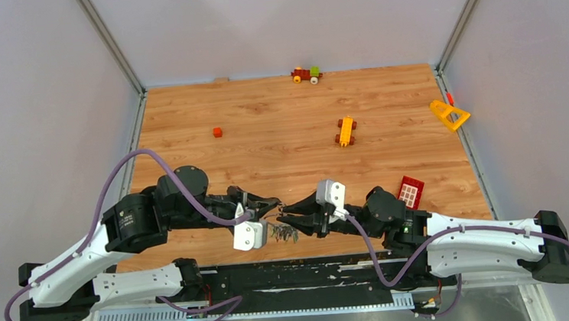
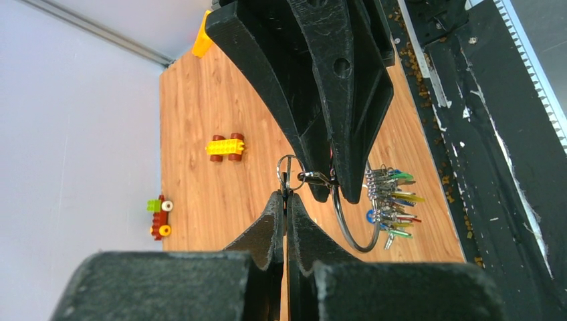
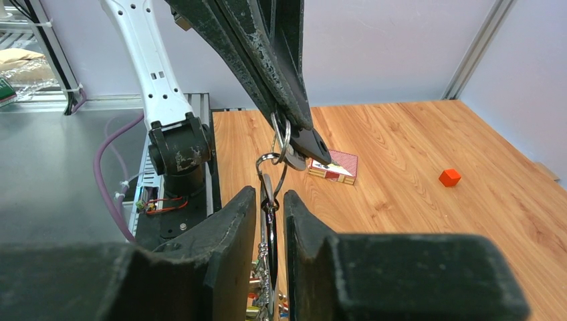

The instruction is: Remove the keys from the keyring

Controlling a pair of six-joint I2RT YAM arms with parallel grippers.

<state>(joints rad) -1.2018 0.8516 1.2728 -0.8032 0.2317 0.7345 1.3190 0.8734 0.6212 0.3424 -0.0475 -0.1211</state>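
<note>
My left gripper [image 2: 286, 198] is clamped shut on a small link of the keyring [image 2: 342, 224], held above the table's [image 1: 280, 145] near edge. My right gripper [image 3: 271, 198] straddles it, jaws slightly apart; I cannot tell if it grips. The keys [image 2: 391, 197] hang bunched on the loop, so I judge none removed yet.

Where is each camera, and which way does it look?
Top camera: high behind the arms, looking down on the brown wooden table; left gripper and right gripper both show.
Left wrist camera: on the left arm, looking along its own shut black fingers at the right gripper.
Right wrist camera: on the right arm, looking along its own black fingers at the left gripper.
Shared: both wrist cameras see the thin silver wire keyring; top and left wrist see the yellow brick car.
</note>
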